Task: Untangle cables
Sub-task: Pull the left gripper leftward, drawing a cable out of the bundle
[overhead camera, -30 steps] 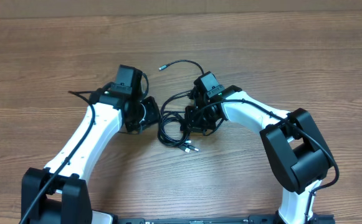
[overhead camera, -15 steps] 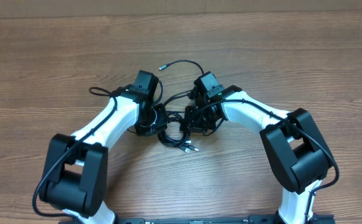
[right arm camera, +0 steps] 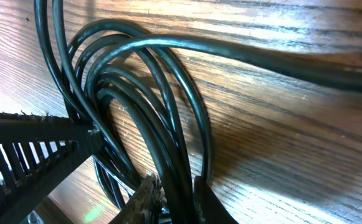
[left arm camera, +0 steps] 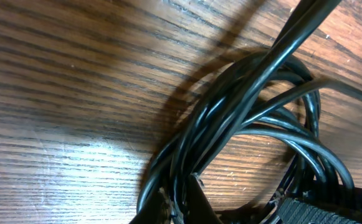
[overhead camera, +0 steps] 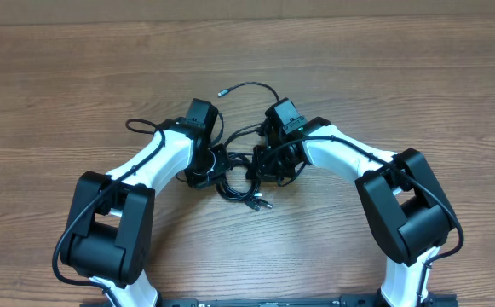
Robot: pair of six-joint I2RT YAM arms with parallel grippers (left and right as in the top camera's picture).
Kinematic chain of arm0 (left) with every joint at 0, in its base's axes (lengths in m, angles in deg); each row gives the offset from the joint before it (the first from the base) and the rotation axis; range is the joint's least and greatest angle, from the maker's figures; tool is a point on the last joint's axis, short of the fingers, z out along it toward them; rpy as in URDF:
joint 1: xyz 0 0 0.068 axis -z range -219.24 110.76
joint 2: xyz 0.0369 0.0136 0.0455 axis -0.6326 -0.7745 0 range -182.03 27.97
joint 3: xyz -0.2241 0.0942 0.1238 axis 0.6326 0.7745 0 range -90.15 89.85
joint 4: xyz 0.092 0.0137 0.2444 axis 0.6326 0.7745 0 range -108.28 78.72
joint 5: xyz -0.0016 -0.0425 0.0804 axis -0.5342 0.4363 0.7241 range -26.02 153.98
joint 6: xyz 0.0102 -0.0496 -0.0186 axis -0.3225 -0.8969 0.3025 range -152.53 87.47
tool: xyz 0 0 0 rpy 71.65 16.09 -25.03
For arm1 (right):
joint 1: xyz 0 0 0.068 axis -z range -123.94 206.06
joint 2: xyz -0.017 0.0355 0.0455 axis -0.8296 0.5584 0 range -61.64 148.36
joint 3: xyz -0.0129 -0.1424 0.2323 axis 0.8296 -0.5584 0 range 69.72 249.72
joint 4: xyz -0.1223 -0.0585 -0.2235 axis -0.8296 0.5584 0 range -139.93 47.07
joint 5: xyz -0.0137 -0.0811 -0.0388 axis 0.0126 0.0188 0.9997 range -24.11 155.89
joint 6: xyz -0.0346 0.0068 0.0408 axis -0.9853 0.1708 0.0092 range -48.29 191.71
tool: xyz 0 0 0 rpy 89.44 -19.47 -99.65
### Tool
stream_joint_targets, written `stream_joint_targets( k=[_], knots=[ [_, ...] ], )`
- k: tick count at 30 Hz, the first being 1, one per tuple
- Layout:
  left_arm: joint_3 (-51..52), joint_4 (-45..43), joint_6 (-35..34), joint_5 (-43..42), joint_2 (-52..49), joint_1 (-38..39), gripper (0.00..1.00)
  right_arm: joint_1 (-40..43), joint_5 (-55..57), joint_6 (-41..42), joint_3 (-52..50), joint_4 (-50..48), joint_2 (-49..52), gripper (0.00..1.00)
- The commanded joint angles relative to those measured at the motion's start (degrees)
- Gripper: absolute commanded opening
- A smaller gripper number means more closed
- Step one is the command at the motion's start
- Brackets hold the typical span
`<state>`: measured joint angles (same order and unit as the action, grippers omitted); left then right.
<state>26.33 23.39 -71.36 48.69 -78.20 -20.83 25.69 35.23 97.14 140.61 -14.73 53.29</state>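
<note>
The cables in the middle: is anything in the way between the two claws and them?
Nothing visible is. The left claw pinches strands of the cables directly and the right claw has strands between its partly open fingers, from opposite sides of the bundle.

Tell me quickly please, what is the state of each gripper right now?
Left gripper: closed, holding strands of the cables.
Right gripper: partly open, with strands of the same cables between its fingers.

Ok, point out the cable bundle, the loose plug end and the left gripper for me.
cable bundle (overhead camera: pixel 227 193): overhead view, on the coil's lower-left curve between the two arms.
loose plug end (overhead camera: pixel 222 90): overhead view, on the silvery tip.
left gripper (left arm camera: pixel 178 200): left wrist view, midway between its fingertips.
</note>
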Motion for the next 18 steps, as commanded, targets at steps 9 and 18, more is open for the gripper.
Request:
stream_joint_targets(
  k=[9, 18],
  knots=[
    [-0.17, 0.0, 1.6, 0.94, 7.08, 0.2, 0.04, 0.13, -2.54, -0.17, -0.44, 1.14, 0.61, 0.37],
    [-0.17, -1.03, 1.57, 0.83, 14.32, 0.2, 0.04, -0.17, -5.35, 1.07, -0.44, 3.89, 0.61, 0.49]
  ],
)
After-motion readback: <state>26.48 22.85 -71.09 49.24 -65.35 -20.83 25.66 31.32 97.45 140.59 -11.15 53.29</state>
